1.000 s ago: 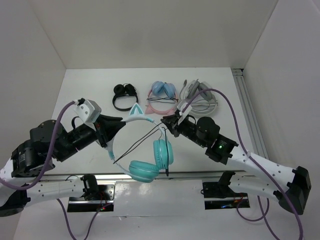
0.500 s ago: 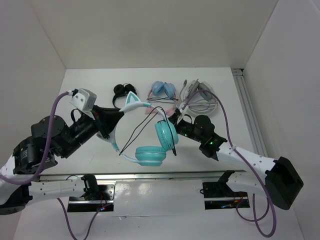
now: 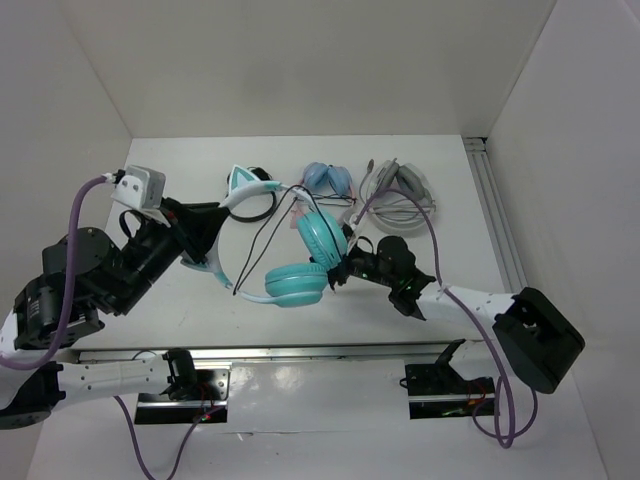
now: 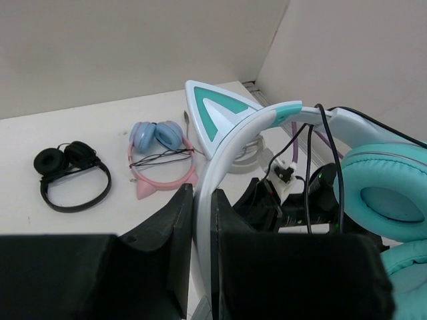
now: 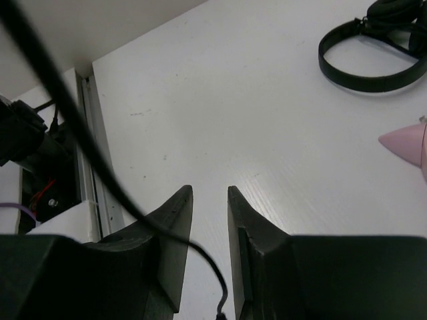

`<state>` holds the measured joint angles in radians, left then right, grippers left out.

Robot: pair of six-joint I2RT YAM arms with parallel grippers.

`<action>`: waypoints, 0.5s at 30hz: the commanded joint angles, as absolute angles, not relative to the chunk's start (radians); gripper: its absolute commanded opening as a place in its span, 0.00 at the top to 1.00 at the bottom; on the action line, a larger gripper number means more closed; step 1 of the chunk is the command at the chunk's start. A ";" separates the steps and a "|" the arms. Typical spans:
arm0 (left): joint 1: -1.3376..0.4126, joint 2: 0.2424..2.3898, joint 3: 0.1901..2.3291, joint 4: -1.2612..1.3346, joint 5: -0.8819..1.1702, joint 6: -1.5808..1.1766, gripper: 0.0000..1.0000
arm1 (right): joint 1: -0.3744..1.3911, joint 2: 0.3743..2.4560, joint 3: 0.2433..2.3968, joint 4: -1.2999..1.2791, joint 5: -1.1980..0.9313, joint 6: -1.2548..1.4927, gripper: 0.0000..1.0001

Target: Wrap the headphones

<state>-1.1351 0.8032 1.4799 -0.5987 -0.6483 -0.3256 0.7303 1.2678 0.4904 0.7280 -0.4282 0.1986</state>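
Observation:
The headphones have teal ear cups (image 3: 320, 235) on a white headband (image 3: 222, 262) with cat ears (image 3: 240, 180). My left gripper (image 3: 213, 243) is shut on the headband and holds the headphones above the table. In the left wrist view the headband (image 4: 233, 140) runs between the jaws of the left gripper (image 4: 202, 193). The thin black cable (image 3: 262, 240) loops across the band. My right gripper (image 3: 338, 272) sits just right of the lower ear cup (image 3: 295, 283). In the right wrist view the cable (image 5: 100, 167) crosses one finger and drops between the nearly closed jaws of the right gripper (image 5: 210, 193).
A small black pair (image 3: 255, 205) lies behind the cat ears, a light-blue and pink pair (image 3: 325, 185) beside it, and a grey-white pair (image 3: 400, 195) at the back right. A metal rail (image 3: 495, 220) runs along the right edge. White walls enclose the table.
My left gripper has carried the headphones up and toward the back left, turning them. My right gripper has swung nearer and leftward, to beside the ear cups, with the cable.

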 commanded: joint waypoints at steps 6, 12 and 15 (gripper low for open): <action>-1.138 0.793 1.551 -0.469 -0.776 -0.356 1.00 | 0.723 1.325 0.431 0.893 -0.453 0.241 0.65; -1.138 0.782 1.551 -0.469 -0.804 -0.356 1.00 | 0.723 1.347 0.408 0.934 -0.453 0.250 0.70; -1.138 0.773 1.542 -0.460 -0.795 -0.356 1.00 | 0.723 1.384 0.399 0.957 -0.453 0.268 0.72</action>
<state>-1.1351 0.7994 1.5013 -0.5983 -0.7803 -0.3199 0.7284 1.3556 0.4084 0.8528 -0.4404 0.2508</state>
